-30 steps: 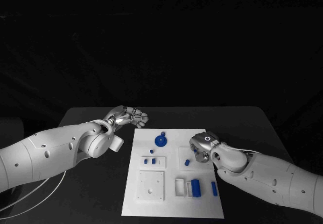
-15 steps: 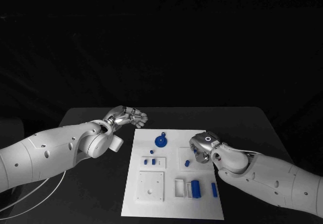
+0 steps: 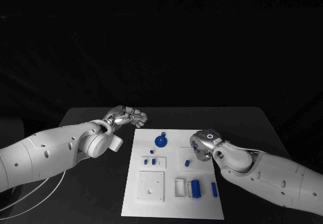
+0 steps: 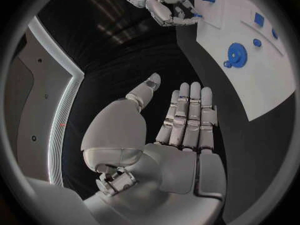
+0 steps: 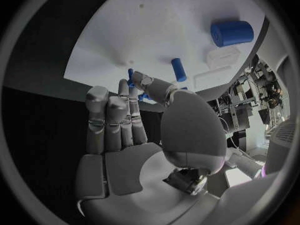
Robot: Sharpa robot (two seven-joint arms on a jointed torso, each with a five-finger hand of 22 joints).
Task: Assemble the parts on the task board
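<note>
On the task board, unmarked blue parts.

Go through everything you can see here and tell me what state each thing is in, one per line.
Left hand: open, holding nothing, over the black table beside the board.
Right hand: pinching a small blue part at the board's right edge.
White task board: flat on the table.
Blue gear: lying flat on the board.
Blue cylinder: lying on its side.

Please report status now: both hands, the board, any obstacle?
Left hand open, off the task board. Right hand at board's edge, fingertips at a small blue part; grip unclear. Nothing in the way.
</note>
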